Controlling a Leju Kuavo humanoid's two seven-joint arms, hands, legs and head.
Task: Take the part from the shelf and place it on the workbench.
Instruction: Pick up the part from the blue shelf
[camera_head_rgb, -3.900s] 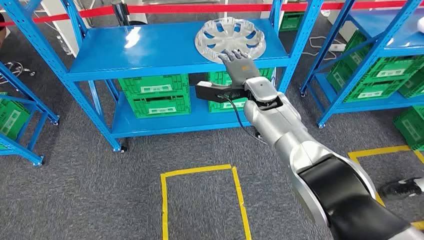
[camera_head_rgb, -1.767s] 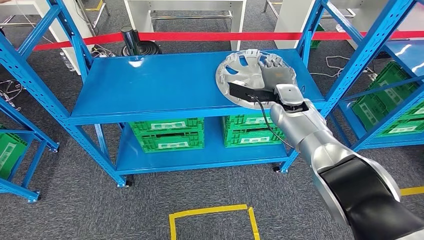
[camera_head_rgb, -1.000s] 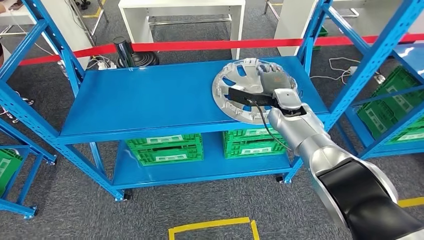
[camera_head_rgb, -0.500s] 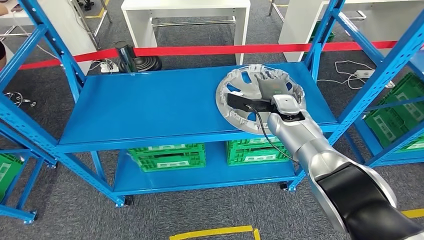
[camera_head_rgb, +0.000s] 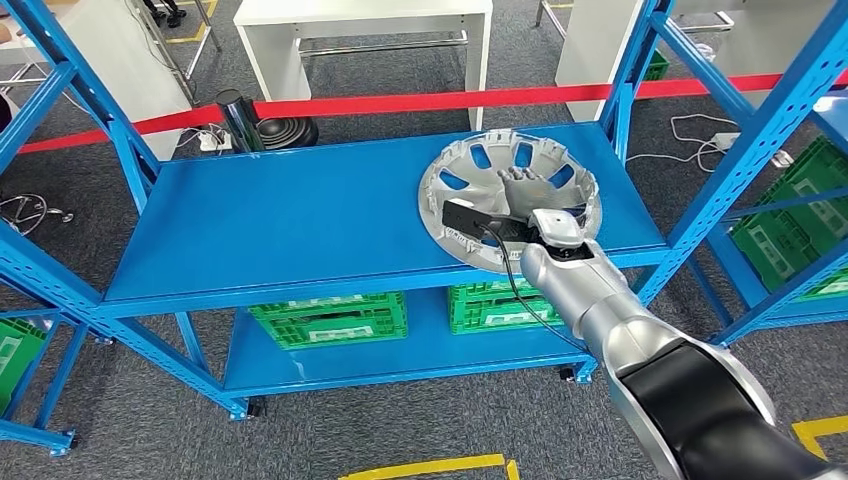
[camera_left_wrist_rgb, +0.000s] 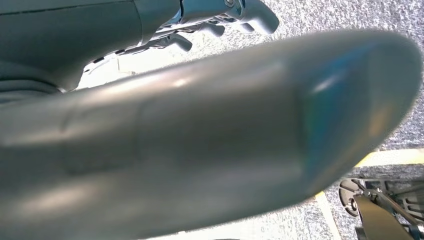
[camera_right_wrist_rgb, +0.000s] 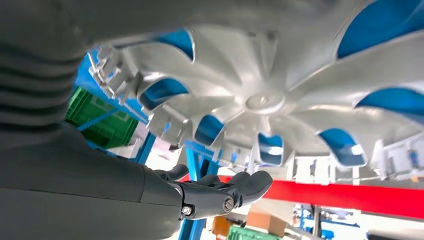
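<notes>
Part: a silver hubcap (camera_head_rgb: 510, 198) lies hollow side up on the right end of the blue shelf's (camera_head_rgb: 300, 215) top deck, its near rim reaching the deck's front edge.
Right hand: the hand (camera_head_rgb: 523, 190) reaches in over the near rim and rests inside the hubcap's bowl, palm down over the spokes near the hub.
Fingers: in the head view the fingers (camera_head_rgb: 520, 176) lie close together and lightly curled, pointing toward the far rim; nothing is clamped between them. In the right wrist view they hang just beside the spokes, lightly curled, with a gap between them and the hubcap; whether the palm touches it cannot be told.
Left hand: in the left wrist view the left hand (camera_left_wrist_rgb: 220, 17) hangs over grey carpet, fingers curled loosely and holding nothing; a blurred grey cover hides much of it.
Labels: green crates (camera_head_rgb: 330, 320) on the lower deck carry white labels, too small to read. No brand or lettering can be read on the hubcap.
Surroundings: a red barrier tape (camera_head_rgb: 400, 102) runs behind the shelf, with a black post base (camera_head_rgb: 280, 130) at its left and a white bench (camera_head_rgb: 365, 35) beyond. More blue racking with green crates (camera_head_rgb: 800, 230) stands at right. Yellow tape (camera_head_rgb: 430, 466) marks the floor.
</notes>
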